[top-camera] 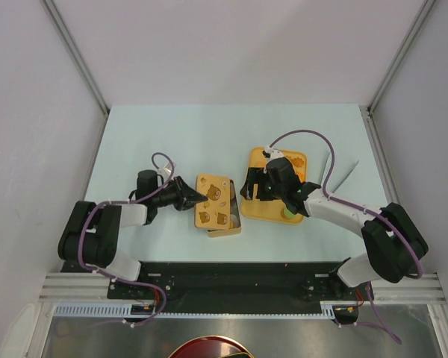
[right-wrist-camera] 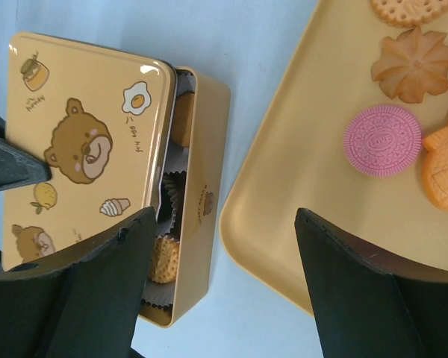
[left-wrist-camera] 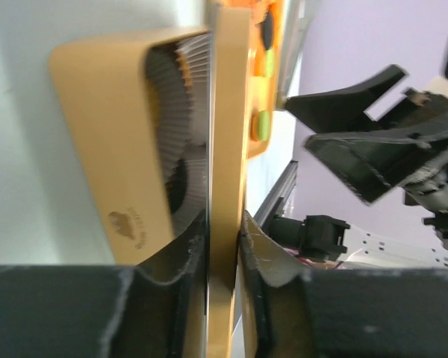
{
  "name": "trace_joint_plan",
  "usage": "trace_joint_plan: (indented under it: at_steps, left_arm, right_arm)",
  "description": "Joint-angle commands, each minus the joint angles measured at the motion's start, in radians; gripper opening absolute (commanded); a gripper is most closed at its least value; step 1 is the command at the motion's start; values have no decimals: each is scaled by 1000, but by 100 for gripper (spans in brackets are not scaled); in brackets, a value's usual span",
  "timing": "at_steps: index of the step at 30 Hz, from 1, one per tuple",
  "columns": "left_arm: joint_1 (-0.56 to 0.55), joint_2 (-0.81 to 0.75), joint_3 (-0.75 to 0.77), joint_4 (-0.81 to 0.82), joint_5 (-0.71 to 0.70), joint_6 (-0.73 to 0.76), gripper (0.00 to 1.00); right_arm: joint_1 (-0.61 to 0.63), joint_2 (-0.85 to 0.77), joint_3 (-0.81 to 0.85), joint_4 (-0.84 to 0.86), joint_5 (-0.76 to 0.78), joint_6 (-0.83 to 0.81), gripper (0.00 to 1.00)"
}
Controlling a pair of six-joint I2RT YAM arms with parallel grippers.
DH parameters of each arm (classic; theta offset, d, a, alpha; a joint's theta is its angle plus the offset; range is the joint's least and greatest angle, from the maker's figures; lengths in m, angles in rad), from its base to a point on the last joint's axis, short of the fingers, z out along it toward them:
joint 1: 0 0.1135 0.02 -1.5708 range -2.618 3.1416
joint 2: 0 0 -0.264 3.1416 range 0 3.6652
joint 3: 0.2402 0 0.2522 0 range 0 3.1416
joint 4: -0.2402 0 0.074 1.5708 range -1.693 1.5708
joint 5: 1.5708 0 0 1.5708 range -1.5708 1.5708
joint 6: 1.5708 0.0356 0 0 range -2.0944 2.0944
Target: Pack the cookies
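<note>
My left gripper is shut on the left edge of the orange bear-printed lid, which lies shifted over the tin. The tin's right strip is left uncovered. In the left wrist view both fingers press the lid's edge at my left gripper. A brown cookie sits in a paper cup inside the tin. More cookies lie on the orange tray: a pink one and a brown flower-shaped one. My right gripper hangs open and holds nothing, over the gap between tin and tray.
The tray sits right of the tin, a narrow strip of pale table between them. A green cookie lies near the tray's front edge. Grey walls enclose the table on three sides.
</note>
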Motion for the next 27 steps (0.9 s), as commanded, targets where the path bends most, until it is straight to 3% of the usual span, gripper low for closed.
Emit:
trace_joint_plan:
  at_steps: [1, 10, 27]
  left_arm:
    - [-8, 41, 38, -132, -37, 69, 26]
    - [-19, 55, 93, -261, -84, 145, 38]
    - [-27, 37, 222, -514, -184, 270, 48]
  right_arm:
    - [-1, 4, 5, 45, -6, -3, 80]
    - [1, 18, 10, 46, -11, -2, 80]
    - [10, 37, 6, 53, -11, 3, 80]
